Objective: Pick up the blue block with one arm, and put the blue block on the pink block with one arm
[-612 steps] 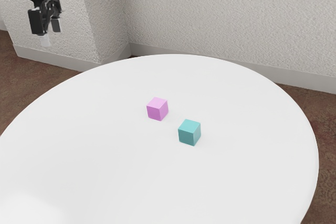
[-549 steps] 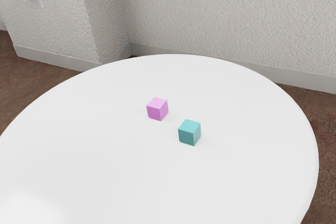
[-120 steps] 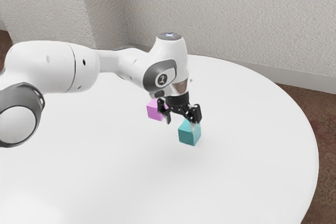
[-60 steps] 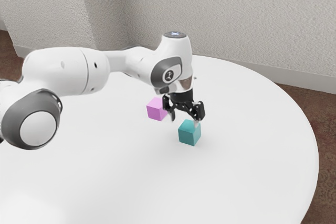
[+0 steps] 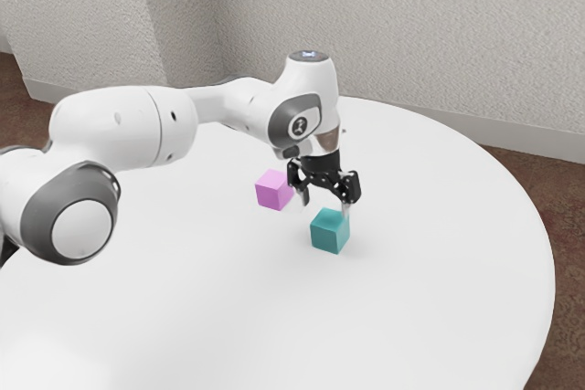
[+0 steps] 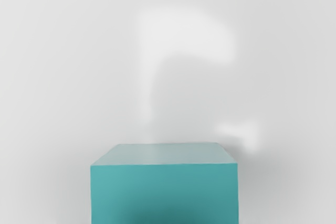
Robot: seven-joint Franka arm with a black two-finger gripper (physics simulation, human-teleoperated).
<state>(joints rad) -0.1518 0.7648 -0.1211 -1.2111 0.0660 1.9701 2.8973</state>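
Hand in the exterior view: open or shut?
Open. The black two-finger hand hangs with its fingers spread just above the teal-blue cube, not gripping it.

A round white table (image 5: 439, 253) spreads beneath the gripper (image 5: 322, 205). Beyond the gripper, rough white textured walls (image 5: 411, 25) with a pale baseboard (image 5: 512, 130) meet a brown floor (image 5: 559, 180). Light is soft and even.
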